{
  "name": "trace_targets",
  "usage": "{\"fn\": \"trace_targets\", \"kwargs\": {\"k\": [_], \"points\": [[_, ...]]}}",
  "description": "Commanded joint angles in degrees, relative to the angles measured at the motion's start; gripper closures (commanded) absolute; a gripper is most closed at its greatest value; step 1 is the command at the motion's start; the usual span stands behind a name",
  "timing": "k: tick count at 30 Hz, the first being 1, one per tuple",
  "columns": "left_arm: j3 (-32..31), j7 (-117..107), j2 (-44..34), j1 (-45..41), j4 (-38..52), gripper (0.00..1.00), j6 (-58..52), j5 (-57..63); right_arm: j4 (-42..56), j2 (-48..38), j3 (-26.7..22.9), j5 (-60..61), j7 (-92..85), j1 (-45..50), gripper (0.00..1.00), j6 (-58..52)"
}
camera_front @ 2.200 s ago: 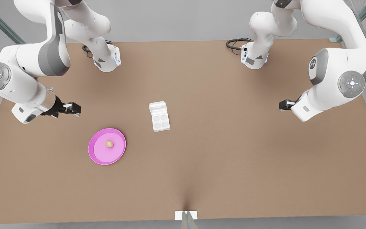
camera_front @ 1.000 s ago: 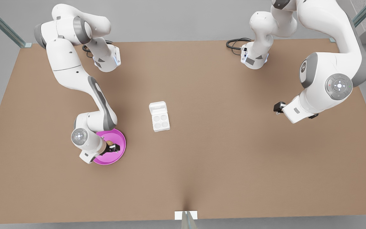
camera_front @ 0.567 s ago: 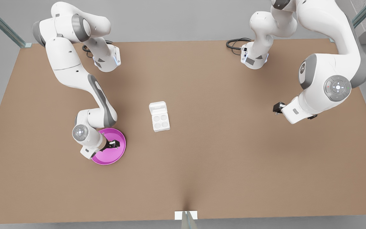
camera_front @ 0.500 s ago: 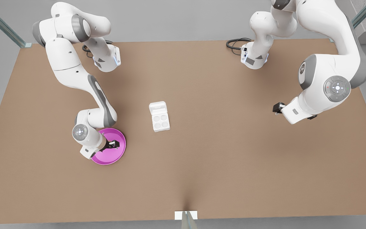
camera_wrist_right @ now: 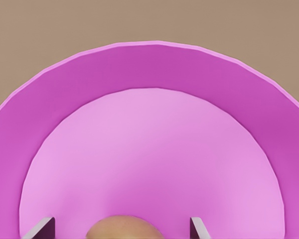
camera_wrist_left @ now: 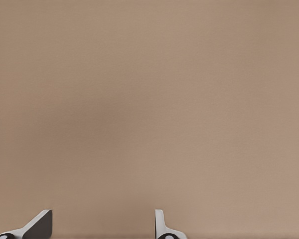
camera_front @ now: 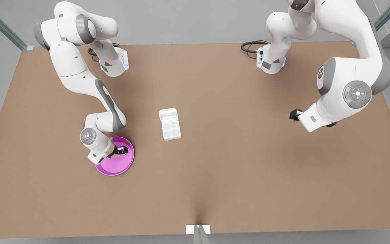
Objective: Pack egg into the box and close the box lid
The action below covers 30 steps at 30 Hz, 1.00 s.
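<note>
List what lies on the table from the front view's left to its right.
Right claw over the pink plate, with the egg between its fingers → the box with its box lid open → left claw, waiting above bare table.

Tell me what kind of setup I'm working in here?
Likely a simulated lab bench: a bare brown table with two base-mounted arms, a white box, and a pink plate holding the egg.

The egg (camera_wrist_right: pixel 120 228) is cut off by the right wrist view's edge, above the pink plate (camera_wrist_right: pixel 139 74); contact with the right gripper (camera_wrist_right: pixel 122 230) cannot be told.
</note>
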Motion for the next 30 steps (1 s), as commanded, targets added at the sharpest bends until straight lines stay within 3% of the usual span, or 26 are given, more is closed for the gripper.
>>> {"fn": "trace_targets", "kwargs": {"k": [1, 9, 15, 16, 17, 19, 22, 30], "points": [[0.0, 0.0, -0.1, 0.0, 0.1, 0.00, 0.0, 0.0, -0.2, -0.1, 0.0, 0.1, -0.6, 0.0, 0.00, 0.8], [0.0, 0.0, 0.2, -0.1, 0.1, 0.00, -0.1, 0.0, -1.8, -1.6, 0.0, 0.1, -0.7, -0.1, 0.00, 0.8], [0.0, -0.1, 0.3, -0.3, 0.1, 0.00, 0.0, 0.0, -1.8, -1.4, 0.0, 0.1, -0.7, -0.1, 0.06, 0.8], [0.0, -0.1, 0.3, -0.3, 0.1, 0.00, 0.0, 0.0, -1.8, -1.4, 0.0, 0.1, -0.7, -0.1, 0.15, 0.8], [0.0, -0.1, 0.3, -0.3, 0.1, 0.00, 0.0, 0.0, -1.8, -1.4, 0.0, 0.1, -0.8, -0.1, 0.36, 0.8], [0.0, -0.1, 0.5, -0.3, 0.1, 0.00, -0.1, 0.0, -1.8, -1.4, 0.0, 0.1, -0.8, -0.1, 0.52, 0.8], [0.0, -0.1, 0.7, -0.3, 0.1, 0.00, 0.0, 0.0, -1.8, -1.5, 0.0, 0.1, -0.8, -0.1, 0.57, 0.8], [0.0, -0.2, 0.7, -0.4, 0.1, 0.00, 0.0, 0.0, 3.9, -4.9, 2.2, -0.1, 8.2, 2.5, 0.57, -5.2]]}}
